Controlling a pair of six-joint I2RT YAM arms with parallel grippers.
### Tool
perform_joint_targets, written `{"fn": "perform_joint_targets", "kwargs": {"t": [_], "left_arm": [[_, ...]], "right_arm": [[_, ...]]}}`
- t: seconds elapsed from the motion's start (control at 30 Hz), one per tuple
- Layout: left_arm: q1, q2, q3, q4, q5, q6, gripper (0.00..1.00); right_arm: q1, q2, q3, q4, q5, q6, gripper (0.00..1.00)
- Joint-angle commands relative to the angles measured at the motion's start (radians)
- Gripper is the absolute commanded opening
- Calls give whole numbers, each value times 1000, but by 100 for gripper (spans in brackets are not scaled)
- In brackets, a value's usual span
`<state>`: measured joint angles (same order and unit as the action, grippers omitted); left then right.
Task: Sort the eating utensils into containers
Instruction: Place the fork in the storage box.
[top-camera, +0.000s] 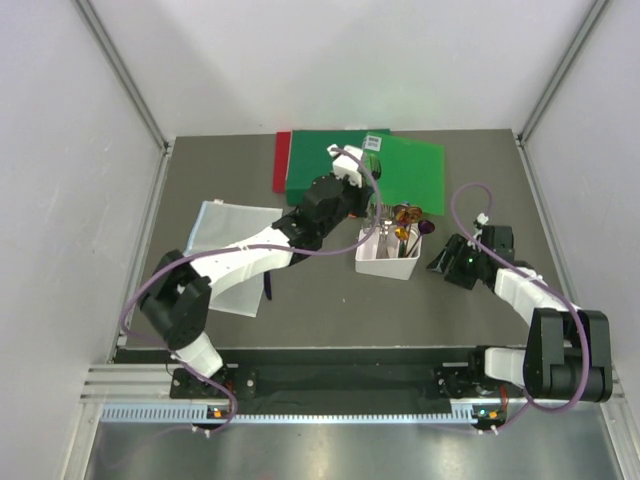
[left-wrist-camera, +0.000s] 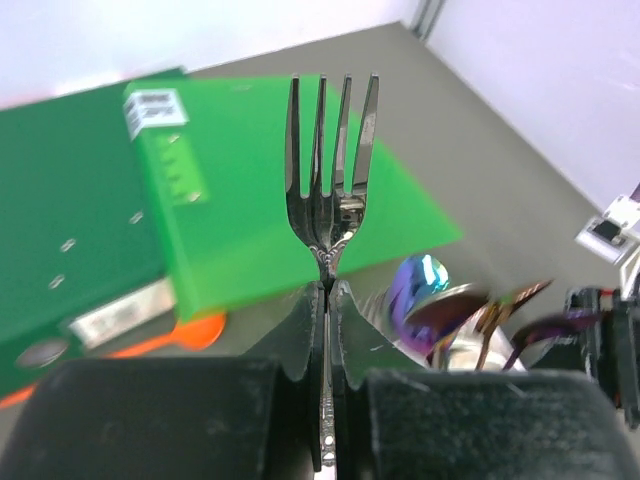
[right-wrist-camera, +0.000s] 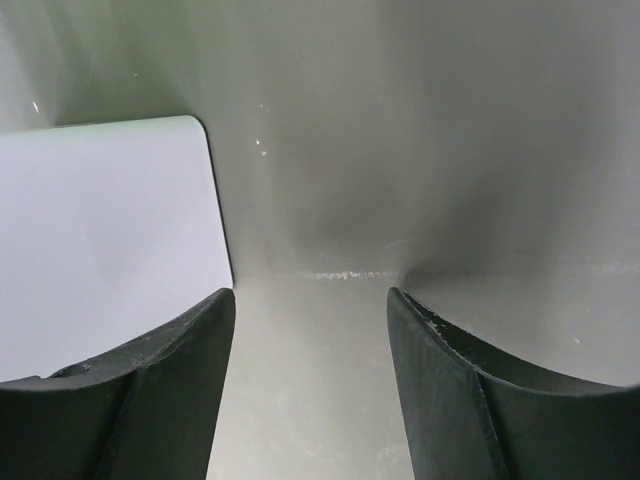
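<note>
A silver fork (left-wrist-camera: 330, 150) stands upright, tines up, with my left gripper (left-wrist-camera: 328, 290) shut on its handle. From above, that left gripper (top-camera: 366, 190) hangs over the near edge of the green folder, just behind the white bin (top-camera: 372, 266). Several rainbow and purple utensils (top-camera: 408, 220) stand in the bin, and they show blurred (left-wrist-camera: 430, 300) beside the fork. An orange spoon (left-wrist-camera: 190, 332) pokes out from under the folder. A dark blue utensil (top-camera: 267, 286) lies under my left arm. My right gripper (top-camera: 450, 262) is open and empty to the right of the bin; its fingers (right-wrist-camera: 180, 370) frame bare table.
A green folder (top-camera: 415, 180) lies on a red one (top-camera: 281, 160) at the back. A clear plastic sheet (top-camera: 222, 235) lies at the left, partly under my left arm. A white rounded surface (right-wrist-camera: 100, 240) fills the left of the right wrist view. Walls enclose the table.
</note>
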<state>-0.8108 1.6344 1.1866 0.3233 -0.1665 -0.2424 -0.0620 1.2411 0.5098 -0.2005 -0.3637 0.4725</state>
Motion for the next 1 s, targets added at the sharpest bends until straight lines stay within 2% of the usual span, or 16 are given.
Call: {"fn": "perform_joint_targets", "kwargs": {"t": [0.0,0.43,0.67,0.77,0.83,0.97], "left_arm": [[-16,73,100,149,53,-9,0],[-80,168,39,212,68,-52,0],[-97,171,-25,175,42,-77,0],[-97,150,-61,151,32,-84,11],[-97,134,-88,142,35,-84,29],[-99,59,-143,149,13,-75,44]], "right_arm": [[-18,-35,19,9,8,-8,63],[-18,-28,33,4,8,-11,63],[-18,-42,38,-4,9,-11,63],[-18,-49,45,-13,9,-12,63],[-18,-66,49,-16,8,-14,63],[-16,-109,70,-20,0,-23,63]]}}
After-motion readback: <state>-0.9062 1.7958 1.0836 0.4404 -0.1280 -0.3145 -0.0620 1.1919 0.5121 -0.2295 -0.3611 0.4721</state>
